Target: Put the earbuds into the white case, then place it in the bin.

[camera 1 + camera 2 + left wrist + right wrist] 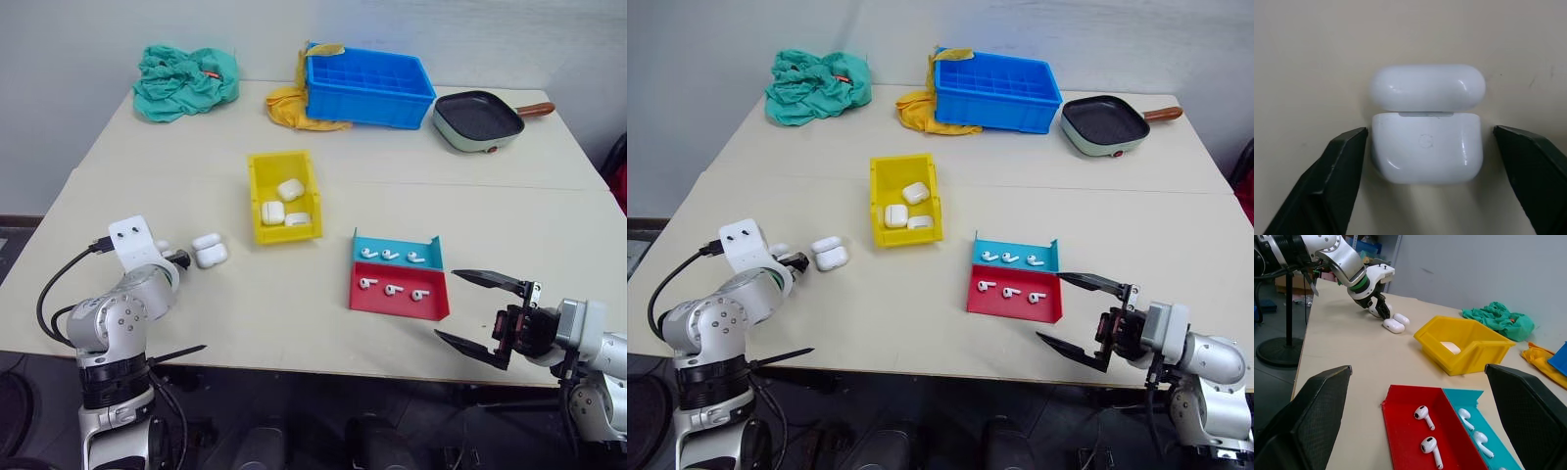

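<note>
Case: a small glossy white rounded-rectangle plastic earbud case [1426, 152] lies on the pale bench [294, 313] near its left front edge, lid hinged open and lying flat behind the body, well apart from the bin.
Left pincer: the left pincer [1430, 161] straddles the case body, one black finger [1344, 161] just touching one short side, the other just off the opposite side; partly open, not yet clamped on anything.
Right pincer: the right pincer [485, 315] hangs wide open and empty over the bench's front right part, near the trays.
Earbuds: tiny glossy white stemmed earbuds [393, 289] lie three to a tray in a shallow red plastic tray [431, 306] and a shallow blue one [402, 242] touching behind it; none in the open case, as far as can be told.
Bin: a small bright yellow open-top plastic bin [257, 186] stands mid-bench holding three closed white cases.
Handling: the case looks light, rigid and slick, so it may squirt out under an off-centre squeeze; take it across the body's short sides, below the hinge, leaving the lid free.
Earbud handling: very light, smooth, prone to roll; grip by the stem.
</note>
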You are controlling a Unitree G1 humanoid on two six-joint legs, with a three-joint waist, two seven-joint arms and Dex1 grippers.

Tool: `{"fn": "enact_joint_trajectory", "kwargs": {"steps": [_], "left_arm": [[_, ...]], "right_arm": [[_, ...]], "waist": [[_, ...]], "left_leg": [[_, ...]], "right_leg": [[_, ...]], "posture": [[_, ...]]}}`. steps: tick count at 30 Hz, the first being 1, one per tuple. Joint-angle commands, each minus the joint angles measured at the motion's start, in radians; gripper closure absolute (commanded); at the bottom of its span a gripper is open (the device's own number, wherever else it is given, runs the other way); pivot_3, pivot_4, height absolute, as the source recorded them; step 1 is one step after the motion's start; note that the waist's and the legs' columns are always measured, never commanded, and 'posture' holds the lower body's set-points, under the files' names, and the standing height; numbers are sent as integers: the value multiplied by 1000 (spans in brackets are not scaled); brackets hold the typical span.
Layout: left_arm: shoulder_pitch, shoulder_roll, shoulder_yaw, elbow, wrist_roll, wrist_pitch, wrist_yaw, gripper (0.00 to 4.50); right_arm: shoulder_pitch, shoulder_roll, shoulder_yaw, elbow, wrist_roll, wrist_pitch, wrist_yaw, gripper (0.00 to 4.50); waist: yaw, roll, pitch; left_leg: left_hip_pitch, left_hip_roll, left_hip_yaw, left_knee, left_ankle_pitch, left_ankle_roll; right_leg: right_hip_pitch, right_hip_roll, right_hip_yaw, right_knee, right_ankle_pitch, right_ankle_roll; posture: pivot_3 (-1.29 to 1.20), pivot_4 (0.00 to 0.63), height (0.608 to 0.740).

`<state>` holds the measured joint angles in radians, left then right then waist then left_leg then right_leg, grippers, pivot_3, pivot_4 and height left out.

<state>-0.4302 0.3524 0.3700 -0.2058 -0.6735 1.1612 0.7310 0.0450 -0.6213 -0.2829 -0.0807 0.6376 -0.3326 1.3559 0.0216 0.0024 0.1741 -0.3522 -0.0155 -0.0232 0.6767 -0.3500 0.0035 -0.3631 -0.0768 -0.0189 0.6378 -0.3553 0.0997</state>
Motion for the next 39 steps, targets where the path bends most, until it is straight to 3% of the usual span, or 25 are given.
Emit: {"fn": "enact_joint_trajectory", "kwargs": {"steps": [1,6,9,12,14,19,24,31,36,39], "left_arm": [[3,-7,24,-19,63,34,-20,1536],[49,-1,71,-109,103,52,-83,1703],[120,41,145,-184,100,-100,-236,1703],[216,117,197,-258,10,-348,-638,1703],[282,173,212,-312,-109,-421,-937,1703],[262,206,97,-315,-145,-644,-1346,1703],[138,79,-125,-296,-242,-702,-1546,1703],[106,-90,-386,-108,-87,-911,-1783,1703],[134,-145,-431,7,-32,-1028,-1877,1703],[164,-166,-438,57,-21,-1081,-1920,1703]], "right_arm": [[0,-4,-13,-38,6,-8,-11,0],[5,-4,-17,-44,0,-11,-24,0],[14,-14,-27,-70,-2,7,-49,0],[37,-50,-45,-121,-1,68,-88,0],[64,-97,-79,-168,33,142,-110,0],[175,-227,-196,-246,49,311,-141,0],[334,-287,-338,-217,-100,384,-195,0],[561,-253,-443,-90,-245,352,-177,0],[591,-240,-434,-128,-216,388,-164,0],[554,-296,-452,-250,-145,502,-165,0]], "waist": [[-3,0,0],[-8,0,0],[-12,0,0],[-16,-2,1],[-11,-2,1],[7,1,2],[9,1,2],[-1,0,1],[-8,0,1],[-13,2,1]], "left_leg": [[0,0,0,0,0,0],[0,0,0,0,0,0],[-1,0,0,-2,0,-1],[-4,1,0,-1,0,-2],[-5,1,1,-1,0,-2],[-2,0,-3,-2,0,0],[-3,-1,-4,-4,0,3],[0,-1,2,-11,0,4],[1,-1,4,-10,1,5],[1,0,4,-10,1,4]], "right_leg": [[0,0,0,0,0,0],[0,0,0,0,0,0],[-2,0,0,0,0,0],[-7,1,0,2,0,0],[-7,0,0,1,0,-1],[5,-1,-2,-12,-1,-1],[6,-1,-2,-15,0,-1],[5,1,0,-16,1,2],[5,1,4,-16,1,2],[5,1,4,-16,1,2]], "posture": [[0,150,740],[0,150,740],[0,150,740],[0,150,740],[0,150,740],[0,150,740],[0,150,740],[0,150,740],[0,150,740],[0,150,740]]}}
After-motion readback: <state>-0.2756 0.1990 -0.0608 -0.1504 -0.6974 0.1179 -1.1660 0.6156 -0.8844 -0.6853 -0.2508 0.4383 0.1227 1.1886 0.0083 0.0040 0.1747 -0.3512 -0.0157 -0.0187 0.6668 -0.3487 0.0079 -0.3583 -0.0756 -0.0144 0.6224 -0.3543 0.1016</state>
